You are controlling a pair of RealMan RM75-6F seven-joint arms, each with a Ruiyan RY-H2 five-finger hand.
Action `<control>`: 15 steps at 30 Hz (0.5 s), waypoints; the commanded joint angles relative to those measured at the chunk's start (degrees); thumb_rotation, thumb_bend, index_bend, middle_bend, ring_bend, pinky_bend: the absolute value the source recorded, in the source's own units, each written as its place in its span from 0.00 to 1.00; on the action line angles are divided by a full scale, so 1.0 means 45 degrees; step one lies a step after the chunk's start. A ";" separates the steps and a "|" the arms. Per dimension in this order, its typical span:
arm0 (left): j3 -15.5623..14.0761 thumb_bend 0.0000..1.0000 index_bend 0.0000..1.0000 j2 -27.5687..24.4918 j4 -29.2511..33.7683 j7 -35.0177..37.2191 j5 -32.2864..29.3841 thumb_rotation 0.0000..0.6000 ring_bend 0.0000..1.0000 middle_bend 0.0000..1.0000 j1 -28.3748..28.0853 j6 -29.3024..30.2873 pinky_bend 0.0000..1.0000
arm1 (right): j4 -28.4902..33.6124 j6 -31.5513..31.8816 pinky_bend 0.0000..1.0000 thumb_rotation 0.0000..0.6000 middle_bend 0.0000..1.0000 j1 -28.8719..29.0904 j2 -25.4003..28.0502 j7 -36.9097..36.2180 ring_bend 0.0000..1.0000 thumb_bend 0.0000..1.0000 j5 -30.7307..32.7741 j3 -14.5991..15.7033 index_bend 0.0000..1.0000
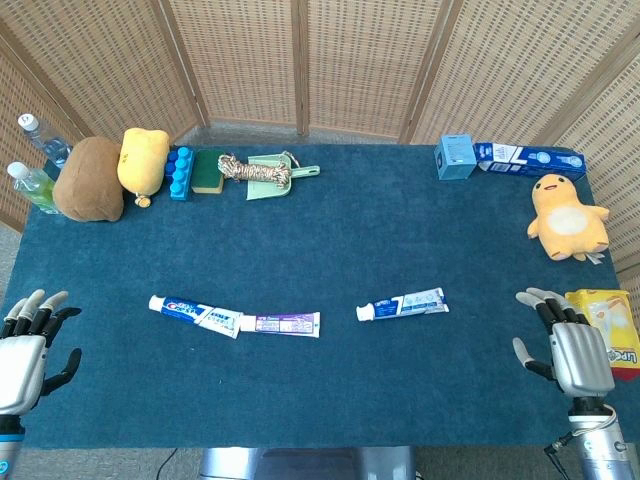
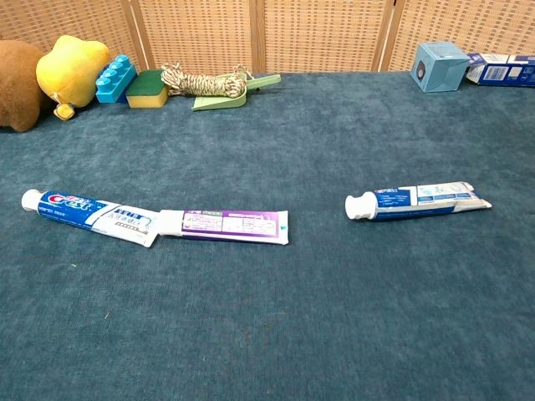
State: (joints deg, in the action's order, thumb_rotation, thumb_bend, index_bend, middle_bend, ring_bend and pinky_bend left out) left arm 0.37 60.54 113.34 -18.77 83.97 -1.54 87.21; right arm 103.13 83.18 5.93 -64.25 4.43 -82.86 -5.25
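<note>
Hands at the near edge, both released, fingers spread, holding nothing: left hand (image 1: 25, 345) at near left, right hand (image 1: 570, 345) at near right, just beside a yellow packet (image 1: 610, 325). Mid surface (image 1: 330, 250): blue toothpaste tube (image 1: 195, 313) touching end-on a purple tube (image 1: 280, 323) on the left; third tube (image 1: 402, 304) apart, right of centre. Far edge: plush toys, blocks, rope, boxes. Judged step: nothing grasped yet; a first reach calls for either hand travelling inward to its closest tube.
</note>
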 commanded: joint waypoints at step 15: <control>0.0025 0.36 0.25 -0.0120 0.0013 0.0113 0.0219 1.00 0.05 0.17 0.0053 0.0163 0.07 | -0.0140 0.0036 0.25 1.00 0.24 0.0004 -0.0071 -0.0312 0.18 0.36 -0.0211 0.0064 0.24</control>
State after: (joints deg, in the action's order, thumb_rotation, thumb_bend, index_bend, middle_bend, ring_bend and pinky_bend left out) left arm 0.46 60.02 113.42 -18.28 84.97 -1.28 87.96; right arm 102.50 83.32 5.95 -64.56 3.03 -83.79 -4.97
